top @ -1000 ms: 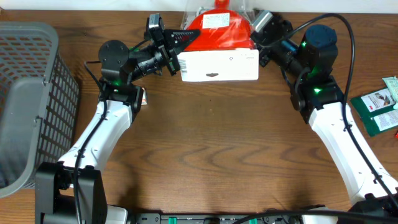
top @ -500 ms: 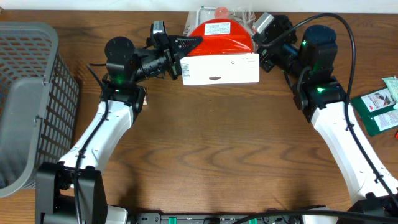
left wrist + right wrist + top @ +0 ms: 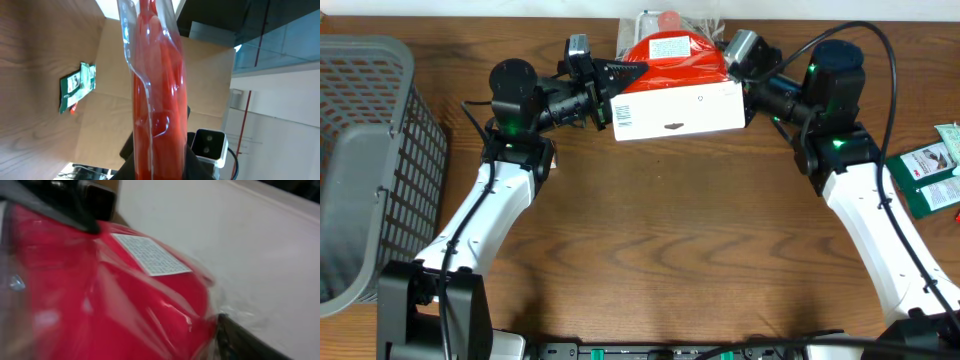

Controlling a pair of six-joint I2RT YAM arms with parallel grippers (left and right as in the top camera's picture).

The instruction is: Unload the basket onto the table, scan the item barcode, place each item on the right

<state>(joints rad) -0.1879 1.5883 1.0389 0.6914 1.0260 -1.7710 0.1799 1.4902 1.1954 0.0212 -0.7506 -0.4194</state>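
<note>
Left pincer (image 3: 617, 77) clamped on a red plastic-wrapped item (image 3: 695, 68) above the wooden counter (image 3: 660, 230), white header card touching the item, right pincer (image 3: 748, 85) at the card's end, its spread impossible to tell.

We are seeing a red item (image 3: 692, 68) with a white label (image 3: 670, 46), a white header card, a grey lattice basket (image 3: 370, 150), a green packet (image 3: 928, 182) and a brown wood-grain table (image 3: 660, 240).

the left arm (image 3: 485, 215) and right arm (image 3: 865, 215) have white links, black joints, green lights and black cables.
</note>
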